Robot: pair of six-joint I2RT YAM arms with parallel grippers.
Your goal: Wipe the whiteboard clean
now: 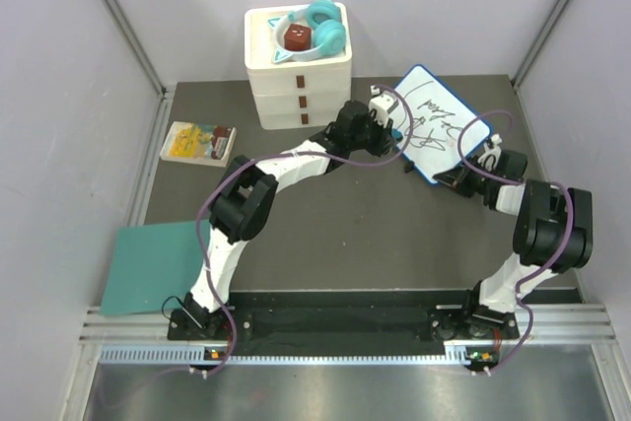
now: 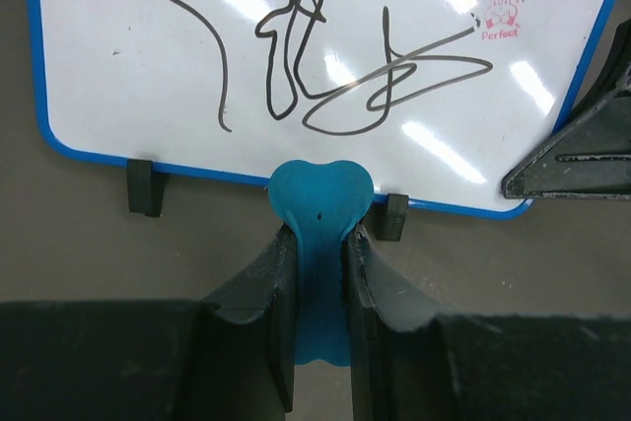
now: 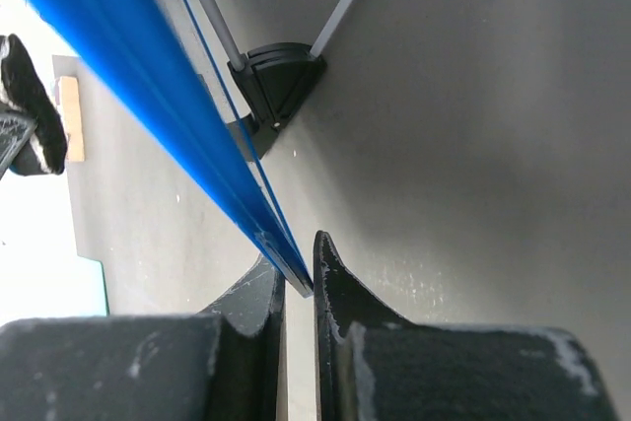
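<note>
Closest to the lens, the left gripper (image 2: 320, 239) is closed on a teal wiper (image 2: 320, 189). Its rounded tip reaches the lower blue rim of the whiteboard (image 2: 148, 56), directly ahead of the fingers. Black scribbles cover the white face beyond it and I see no wiped patch, so I judge that the erasing is not yet begun and all strokes are left. Further right, the right gripper (image 3: 299, 278) is clamped on the board's blue edge, above the counter (image 1: 345, 234).
</note>
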